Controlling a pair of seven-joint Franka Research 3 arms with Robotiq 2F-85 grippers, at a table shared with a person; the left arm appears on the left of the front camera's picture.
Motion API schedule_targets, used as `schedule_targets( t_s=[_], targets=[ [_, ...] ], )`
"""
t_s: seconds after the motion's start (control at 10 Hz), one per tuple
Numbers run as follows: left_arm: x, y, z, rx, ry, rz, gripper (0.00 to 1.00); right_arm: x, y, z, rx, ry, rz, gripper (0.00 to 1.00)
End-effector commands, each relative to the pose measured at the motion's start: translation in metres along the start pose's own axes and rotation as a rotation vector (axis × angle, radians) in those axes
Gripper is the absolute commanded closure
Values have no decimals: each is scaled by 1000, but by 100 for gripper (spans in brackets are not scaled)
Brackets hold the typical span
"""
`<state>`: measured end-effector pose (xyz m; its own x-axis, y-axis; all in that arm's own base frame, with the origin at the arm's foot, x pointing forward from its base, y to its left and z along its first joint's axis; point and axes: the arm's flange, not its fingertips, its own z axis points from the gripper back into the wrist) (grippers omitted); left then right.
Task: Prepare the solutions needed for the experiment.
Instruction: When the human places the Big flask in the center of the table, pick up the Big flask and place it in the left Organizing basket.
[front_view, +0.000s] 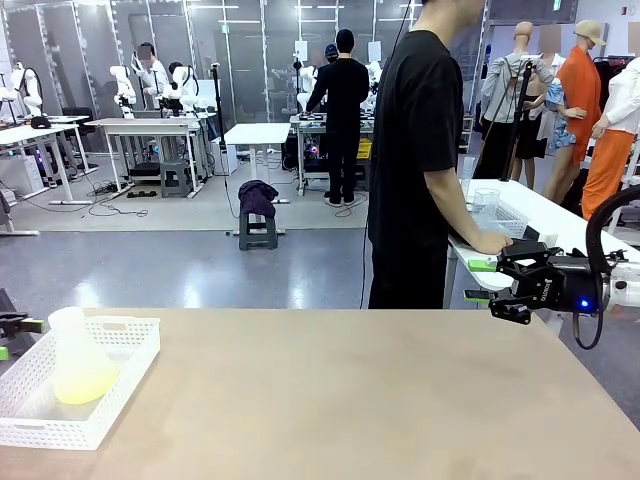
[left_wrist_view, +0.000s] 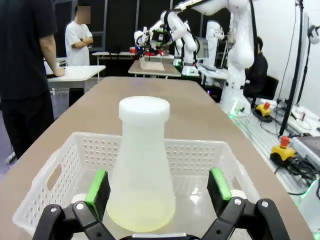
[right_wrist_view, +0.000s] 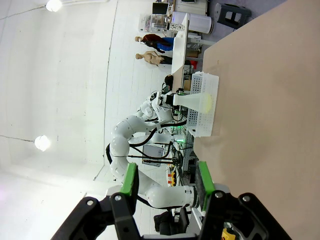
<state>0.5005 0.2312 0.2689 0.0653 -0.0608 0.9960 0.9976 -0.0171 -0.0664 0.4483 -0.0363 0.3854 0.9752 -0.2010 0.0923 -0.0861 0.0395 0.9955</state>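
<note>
Flask (left_wrist_view: 142, 167): frosted plastic, cone-shaped, upright, with a shallow layer of pale yellow-green liquid (left_wrist_view: 140, 216) at the bottom. It stands inside a white perforated basket (front_view: 122, 385) at the robot's left end of the tan surface (front_view: 380, 400).

Left jaws (left_wrist_view: 159, 187): wide open, the green pads short of the flask, at about the height of its neck. The flask stands ahead of them, not between them; both pads stand apart from it.

Right jaws (front_view: 497, 282): at the right end of the surface, held above its far edge, well apart from the basket and flask. Partly open with nothing between the pads.

Person (front_view: 425, 160): black shirt, standing at the far side, one hand (front_view: 492, 243) on a neighbouring white table.
</note>
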Motion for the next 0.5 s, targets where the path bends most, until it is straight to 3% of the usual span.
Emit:
schedule_targets(
  t_s=[0.0,0.1,0.4],
  targets=[
    [16,-7,15,-69,-73,172,0,1,2,-1,7,-2,6,41],
    [36,-22,16,-143,-147,314,0,1,2,-1,7,-2,6,41],
    [72,-44,13,-171,-132,748,0,1,2,-1,7,-2,6,41]
  ],
)
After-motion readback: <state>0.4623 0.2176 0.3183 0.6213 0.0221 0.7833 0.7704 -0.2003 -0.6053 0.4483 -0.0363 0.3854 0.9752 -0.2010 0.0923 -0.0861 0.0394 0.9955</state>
